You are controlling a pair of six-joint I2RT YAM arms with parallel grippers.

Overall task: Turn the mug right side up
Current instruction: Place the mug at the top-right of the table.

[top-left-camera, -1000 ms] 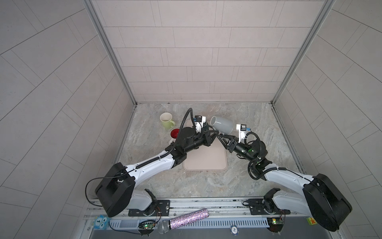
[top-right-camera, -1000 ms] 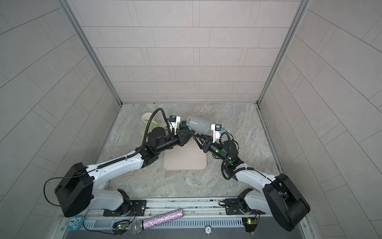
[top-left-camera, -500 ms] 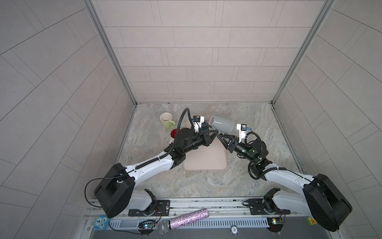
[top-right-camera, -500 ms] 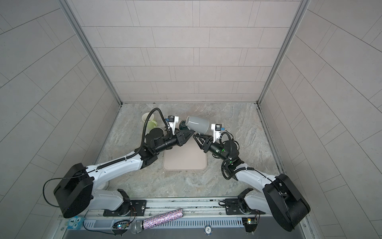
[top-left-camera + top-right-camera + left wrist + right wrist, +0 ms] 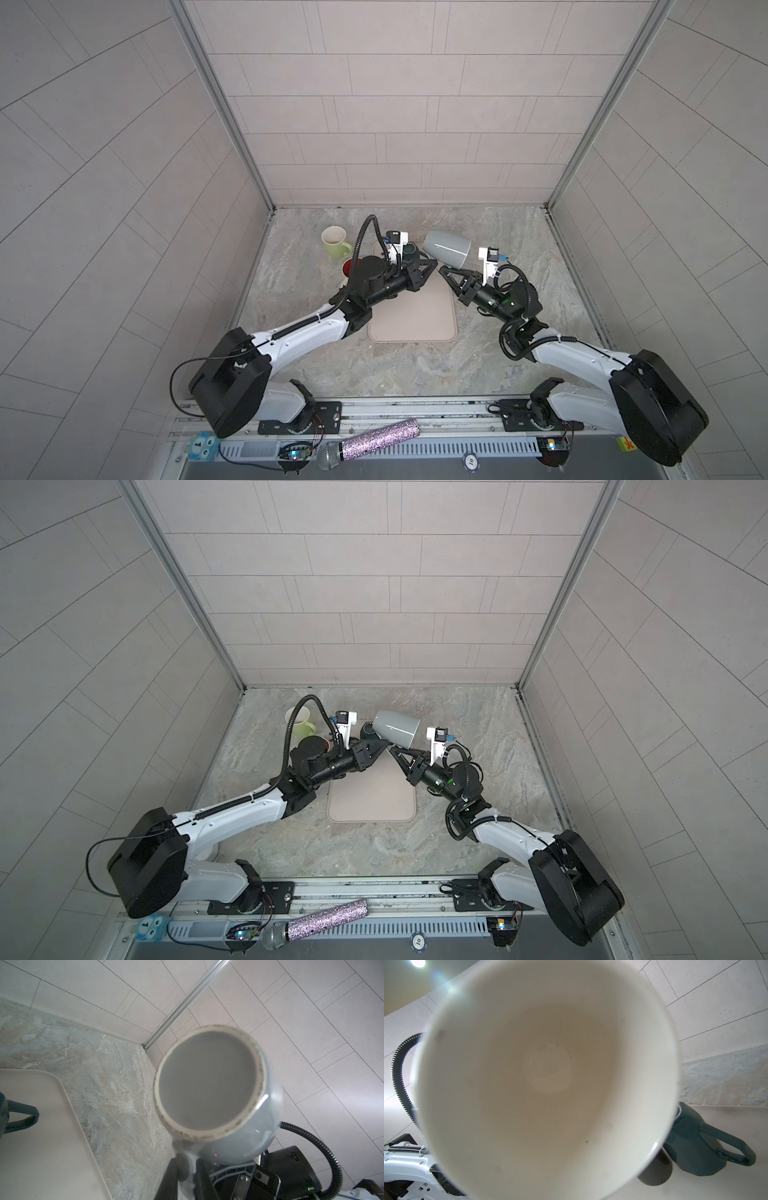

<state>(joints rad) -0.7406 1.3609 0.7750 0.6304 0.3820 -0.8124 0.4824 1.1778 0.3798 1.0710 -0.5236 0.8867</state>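
Note:
The grey mug (image 5: 446,249) (image 5: 395,728) hangs on its side in the air above the far end of the beige mat (image 5: 415,316). Its base (image 5: 207,1084) faces the left wrist camera. Its white inside (image 5: 546,1074) fills the right wrist view. My left gripper (image 5: 432,264) (image 5: 383,744) (image 5: 186,1167) is shut on the mug's handle, with a dark finger (image 5: 169,1176) on each side of it. My right gripper (image 5: 441,270) (image 5: 391,750) comes from the opposite side. Its fingertips are drawn together against the mug's underside by the handle. The mug hides them in the right wrist view.
A dark teal mug (image 5: 411,249) (image 5: 695,1147) stands on the mat's far end, just under the held mug. A green mug (image 5: 334,241) and a red one (image 5: 349,266) stand left of the mat, behind my left arm. Tiled walls close three sides. A glittery microphone (image 5: 365,444) lies on the front rail.
The right gripper's jaws have drawn together under the mug. The mug's base end has tipped down a little, both arms have hardly moved, and the left grip on the handle is unchanged.

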